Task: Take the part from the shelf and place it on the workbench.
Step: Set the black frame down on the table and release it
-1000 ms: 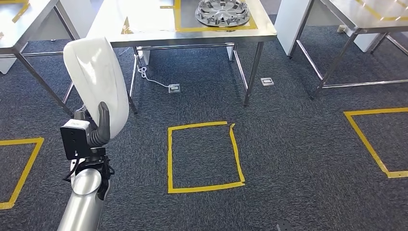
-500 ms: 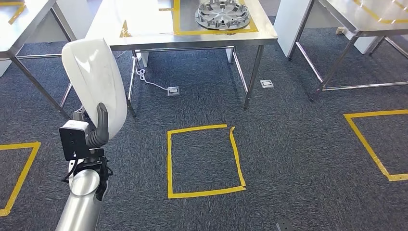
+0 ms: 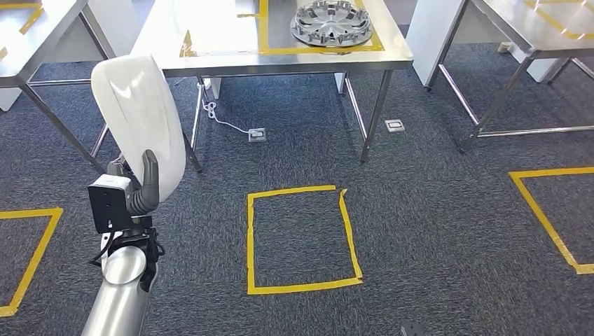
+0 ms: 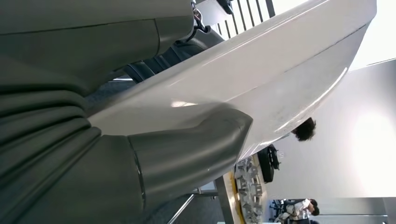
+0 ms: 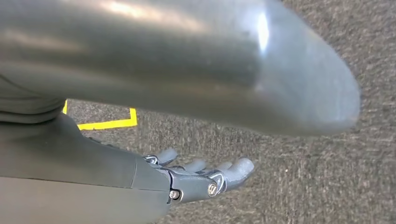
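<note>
1. we held the white part [image 3: 139, 115] upright in our left hand [image 3: 140, 187], the grey thumb [image 4: 187, 149] pressed across its glossy face, so those fingers were clamped on the part, not loose.
2. the part stood clear of the carpet [image 3: 434, 231], raised on our left side, well apart from the steel workbench [image 3: 210, 42] ahead.
3. our right hand [image 5: 201, 179] hung over the carpet with fingers spread and nothing in them.
4. we judged the step to be the carry toward the workbench; the placing was not yet done.
5. to do it well, we thought the thumb pressure should be kept even, since the smooth curved shell looked likely to slip if tilted.
6. the yellow tape square [image 3: 302, 238] on the floor looked like the standing mark, so we would aim to stop there, squarely facing the bench.
7. a hubcap [image 3: 332, 21] lay inside the bench's taped zone; we would set the part on the bare steel beside it, clear of the bench's edge.
</note>
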{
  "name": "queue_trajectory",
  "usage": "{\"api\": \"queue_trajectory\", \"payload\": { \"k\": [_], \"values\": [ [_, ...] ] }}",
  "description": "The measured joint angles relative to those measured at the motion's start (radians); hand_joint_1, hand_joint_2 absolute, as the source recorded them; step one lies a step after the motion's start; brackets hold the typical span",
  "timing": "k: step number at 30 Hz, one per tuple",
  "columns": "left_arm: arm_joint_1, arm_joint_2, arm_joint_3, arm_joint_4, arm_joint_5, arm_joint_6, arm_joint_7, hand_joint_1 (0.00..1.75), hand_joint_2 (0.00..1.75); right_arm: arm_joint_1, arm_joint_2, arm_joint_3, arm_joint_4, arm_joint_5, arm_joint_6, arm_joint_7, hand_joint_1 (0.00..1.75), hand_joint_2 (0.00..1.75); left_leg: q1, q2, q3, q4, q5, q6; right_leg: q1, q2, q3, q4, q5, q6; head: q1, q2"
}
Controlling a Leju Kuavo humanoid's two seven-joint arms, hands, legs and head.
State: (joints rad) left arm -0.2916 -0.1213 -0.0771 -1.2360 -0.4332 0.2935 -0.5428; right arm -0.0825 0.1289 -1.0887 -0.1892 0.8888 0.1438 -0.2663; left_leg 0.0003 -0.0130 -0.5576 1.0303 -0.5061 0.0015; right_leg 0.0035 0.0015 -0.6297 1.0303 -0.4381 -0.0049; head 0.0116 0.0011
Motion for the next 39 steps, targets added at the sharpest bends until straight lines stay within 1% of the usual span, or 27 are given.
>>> {"api": "queue_trajectory", "payload": {
  "k": [2,3,4,6,7,8,9,11,12,13,16,18,19,21,22,23,24,25,26,27,28,30,33,35,37,38,39],
  "values": [
    [-0.001,0.0,0.0,-0.002,0.0,0.0,0.0,1.75,1.75,0.001,0.002,0.0,0.0,0.0,0.0,0.0,0.0,0.0,0.001,0.002,0.001,0.006,-0.008,-0.012,-0.005,0.001,0.011,-0.009,-0.002,-0.008,-0.001,0.0],
    [-0.002,0.0,0.0,-0.003,0.0,0.0,0.0,1.75,1.75,0.001,0.003,0.0,0.0,0.0,0.0,0.0,0.0,0.0,0.001,0.003,-0.009,0.033,-0.021,-0.018,-0.009,0.001,0.019,-0.014,-0.004,-0.013,-0.003,0.0],
    [-0.003,0.001,0.0,-0.004,0.0,0.0,-0.001,1.75,1.75,0.001,0.004,0.0,0.0,0.0,0.0,0.0,0.0,0.0,0.002,0.005,-0.033,0.08,-0.041,-0.023,-0.011,0.0,0.026,-0.017,-0.006,-0.018,-0.005,0.0],
    [-0.001,0.001,0.0,-0.002,-0.001,0.0,-0.001,1.75,1.75,0.0,0.004,0.0,0.0,0.0,0.0,0.0,0.0,0.0,0.005,0.006,-0.111,0.214,-0.089,-0.032,-0.012,0.0,0.037,-0.017,-0.016,-0.024,-0.008,0.0],
    [0.001,0.001,0.0,-0.001,-0.001,0.0,0.0,1.75,1.75,0.001,0.004,0.0,0.0,0.0,0.0,0.0,0.0,0.0,0.007,0.007,-0.145,0.263,-0.096,-0.034,-0.012,0.0,0.043,-0.017,-0.021,-0.024,-0.008,0.0],
    [0.003,0.001,0.0,0.0,-0.001,0.0,0.0,1.75,1.75,0.002,0.004,0.0,0.0,0.0,0.0,0.0,0.0,0.0,0.008,0.007,-0.164,0.279,-0.084,-0.036,-0.012,0.001,0.05,-0.017,-0.027,-0.023,-0.008,0.0],
    [0.005,0.001,0.0,0.0,-0.001,0.0,0.001,1.75,1.75,0.002,0.005,0.0,0.0,0.0,0.0,0.0,0.0,0.0,0.009,0.007,-0.162,0.254,-0.051,-0.036,-0.013,0.002,0.058,-0.017,-0.033,-0.022,-0.008,0.0],
    [0.004,0.001,0.0,0.0,-0.001,0.001,0.002,1.75,1.75,0.003,0.005,0.0,0.0,0.0,0.0,-0.002,0.0,0.0,0.01,0.01,-0.113,0.123,0.037,-0.034,-0.013,0.003,0.077,-0.017,-0.047,-0.015,-0.008,0.0],
    [0.003,0.002,0.0,-0.001,-0.001,0.002,0.003,1.75,1.75,0.002,0.005,0.0,0.0,0.0,0.0,-0.004,0.0,0.0,0.009,0.011,-0.087,0.06,0.063,-0.03,-0.011,0.004,0.082,-0.015,-0.054,-0.009,-0.008,0.0],
    [0.004,0.001,0.0,-0.001,-0.002,0.002,0.004,1.75,1.75,0.001,0.005,0.0,0.0,0.0,0.0,-0.006,0.0,0.0,0.008,0.012,-0.069,0.02,0.075,-0.024,-0.01,0.004,0.085,-0.014,-0.059,-0.004,-0.008,0.0],
    [0.006,0.001,0.001,-0.006,-0.004,0.003,0.008,1.75,1.75,0.0,0.005,0.0,0.0,0.0,0.0,-0.008,0.0,0.0,0.005,0.009,-0.06,0.001,0.066,-0.001,-0.009,0.003,0.086,-0.016,-0.067,0.014,-0.004,0.0],
    [0.006,0.001,0.002,-0.012,-0.005,0.003,0.008,1.75,1.75,-0.002,0.005,0.0,0.0,0.0,0.0,-0.009,0.0,0.0,0.007,0.008,-0.05,-0.005,0.061,0.013,-0.01,0.003,0.078,0.013,-0.085,0.026,-0.002,0.0],
    [0.006,0.001,0.002,-0.015,-0.006,0.003,0.008,1.75,1.75,-0.003,0.005,0.0,0.0,0.0,0.0,-0.009,0.0,0.0,0.009,0.009,-0.044,-0.008,0.059,0.019,-0.011,0.002,0.057,0.057,-0.105,0.031,0.0,0.0],
    [0.007,0.0,0.002,-0.016,-0.006,0.003,0.008,1.75,1.75,-0.004,0.005,0.0,0.0,0.0,0.001,-0.009,0.0,0.0,0.008,0.009,-0.037,-0.007,0.05,0.025,-0.013,0.002,-0.021,0.192,-0.154,0.037,0.004,0.0],
    [0.009,0.0,0.002,-0.016,-0.006,0.003,0.008,1.75,1.75,-0.003,0.005,0.0,0.0,0.0,0.001,-0.008,0.0,0.0,0.007,0.009,-0.034,-0.006,0.046,0.027,-0.013,0.002,-0.061,0.25,-0.167,0.038,0.004,0.0],
    [0.011,0.0,0.002,-0.016,-0.007,0.003,0.009,1.75,1.75,-0.002,0.005,0.0,0.0,0.0,0.001,-0.008,0.0,0.0,0.007,0.007,-0.03,-0.005,0.041,0.027,-0.013,0.002,-0.087,0.278,-0.161,0.038,0.005,0.0],
    [0.012,0.0,0.002,-0.016,-0.007,0.003,0.009,1.75,1.75,-0.001,0.005,0.0,0.0,0.0,0.001,-0.008,0.0,0.0,0.007,0.006,-0.025,-0.004,0.036,0.026,-0.013,0.002,-0.093,0.265,-0.134,0.036,0.005,0.0],
    [0.012,0.0,0.002,-0.016,-0.007,0.003,0.009,1.75,1.75,0.0,0.005,0.0,0.0,0.0,0.001,-0.008,0.0,0.0,0.006,0.005,-0.018,-0.004,0.031,0.024,-0.012,0.002,-0.077,0.213,-0.091,0.033,0.005,0.0],
    [0.012,0.0,0.003,-0.016,-0.007,0.003,0.009,1.75,1.75,0.0,0.005,0.0,0.0,0.0,0.001,-0.008,0.0,0.0,0.006,0.004,-0.01,-0.004,0.025,0.021,-0.012,0.002,-0.049,0.139,-0.045,0.028,0.005,0.0],
    [0.011,0.0,0.003,-0.016,-0.007,0.003,0.009,1.75,1.75,-0.001,0.005,0.0,0.0,0.0,0.001,-0.008,0.0,0.0,0.005,0.003,-0.004,-0.003,0.019,0.017,-0.009,0.002,-0.02,0.07,-0.015,0.023,0.005,0.0],
    [0.011,0.0,0.003,-0.016,-0.007,0.002,0.009,1.75,1.75,-0.002,0.005,0.0,0.0,0.0,0.001,-0.007,0.0,0.0,0.003,0.003,0.0,-0.003,0.014,0.012,-0.006,0.001,0.001,0.022,0.002,0.017,0.005,0.0],
    [0.01,0.0,0.003,-0.016,-0.007,0.0,0.009,1.75,1.75,-0.002,0.005,0.0,0.0,0.0,0.001,-0.006,0.0,0.0,0.001,0.002,0.004,-0.006,0.007,0.0,-0.001,0.002,0.014,-0.006,-0.004,0.007,0.004,0.0],
    [0.008,0.0,0.003,-0.019,-0.01,-0.001,0.009,1.75,1.75,-0.002,0.006,0.0,0.0,0.0,0.002,-0.005,0.0,0.0,0.001,0.004,0.003,0.008,-0.008,-0.017,-0.007,0.003,0.025,-0.015,-0.007,-0.009,0.003,0.0],
    [0.007,0.001,0.003,-0.022,-0.013,-0.001,0.01,1.75,1.75,-0.002,0.007,-0.001,0.0,0.0,0.003,-0.004,0.0,0.0,0.004,0.005,-0.045,0.104,-0.05,-0.025,-0.012,0.002,0.039,-0.02,-0.013,-0.02,-0.001,0.0],
    [0.008,0.001,0.003,-0.021,-0.017,-0.003,0.011,1.75,1.75,-0.002,0.006,-0.001,0.0,0.001,0.004,-0.002,0.0,0.0,0.006,0.007,-0.124,0.238,-0.094,-0.032,-0.012,0.002,0.051,-0.02,-0.024,-0.026,-0.002,0.0],
    [0.01,0.001,0.003,-0.019,-0.018,-0.003,0.013,1.75,1.75,-0.002,0.007,-0.001,0.0,0.001,0.006,-0.001,0.0,0.0,0.007,0.007,-0.152,0.273,-0.093,-0.033,-0.013,0.002,0.057,-0.02,-0.03,-0.026,-0.002,0.0],
    [0.011,0.001,0.003,-0.018,-0.019,-0.004,0.015,1.75,1.75,-0.002,0.007,-0.001,0.0,0.002,0.007,0.001,0.0,0.0,0.008,0.007,-0.162,0.273,-0.072,-0.034,-0.013,0.003,0.066,-0.02,-0.036,-0.025,-0.003,0.0]
  ]
}}
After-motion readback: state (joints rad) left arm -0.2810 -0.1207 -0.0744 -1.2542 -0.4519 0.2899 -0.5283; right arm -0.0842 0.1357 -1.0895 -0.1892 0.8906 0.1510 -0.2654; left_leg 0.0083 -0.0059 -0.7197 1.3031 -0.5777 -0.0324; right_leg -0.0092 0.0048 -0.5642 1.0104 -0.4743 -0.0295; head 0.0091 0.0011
